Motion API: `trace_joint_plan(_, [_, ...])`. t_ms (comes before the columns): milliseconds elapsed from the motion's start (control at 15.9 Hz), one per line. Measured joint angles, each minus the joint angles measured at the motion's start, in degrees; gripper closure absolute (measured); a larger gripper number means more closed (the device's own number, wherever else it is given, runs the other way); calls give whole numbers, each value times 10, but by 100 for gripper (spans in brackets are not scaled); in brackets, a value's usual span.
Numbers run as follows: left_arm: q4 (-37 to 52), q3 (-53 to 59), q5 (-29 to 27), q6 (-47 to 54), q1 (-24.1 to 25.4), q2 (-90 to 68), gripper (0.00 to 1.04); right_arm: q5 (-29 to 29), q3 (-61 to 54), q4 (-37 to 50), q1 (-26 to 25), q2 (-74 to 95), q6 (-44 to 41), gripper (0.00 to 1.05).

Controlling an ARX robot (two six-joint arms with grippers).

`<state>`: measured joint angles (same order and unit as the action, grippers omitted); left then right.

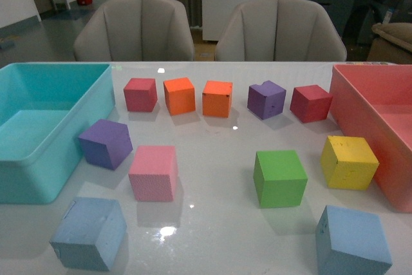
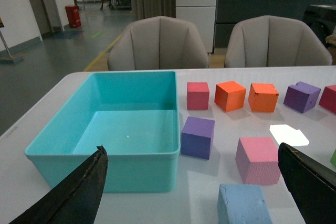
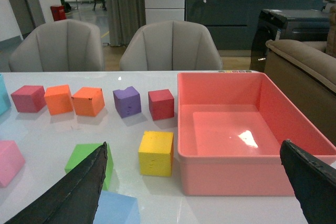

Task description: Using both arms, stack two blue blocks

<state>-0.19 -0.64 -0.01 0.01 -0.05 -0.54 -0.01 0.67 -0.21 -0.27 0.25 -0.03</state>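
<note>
Near the front edge of the glossy white surface (image 1: pixel 212 152) sit the two matte foam cubes of the task, well apart, both with sharp edges and faint scuffs. The left blue block (image 1: pixel 89 233) lies in front of a grainy pink cube (image 1: pixel 153 172), near the smooth teal plastic bin (image 1: pixel 26 181). The right blue block (image 1: pixel 352 241) lies in front of a green cube (image 1: pixel 279 177) and a pitted yellow cube (image 1: pixel 348 162), which sits beside the pink bin (image 1: pixel 360 114). Seen from the wrist views, the left end effector (image 2: pixel 191 150) and the right end effector (image 3: pixel 193 144) each have black tapered fingers spread wide, holding nothing
</note>
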Motion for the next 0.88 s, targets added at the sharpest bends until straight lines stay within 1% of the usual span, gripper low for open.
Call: trace_joint_plan(878, [0,0,0,0,0,0,7,0,0,0,0,0,0,6])
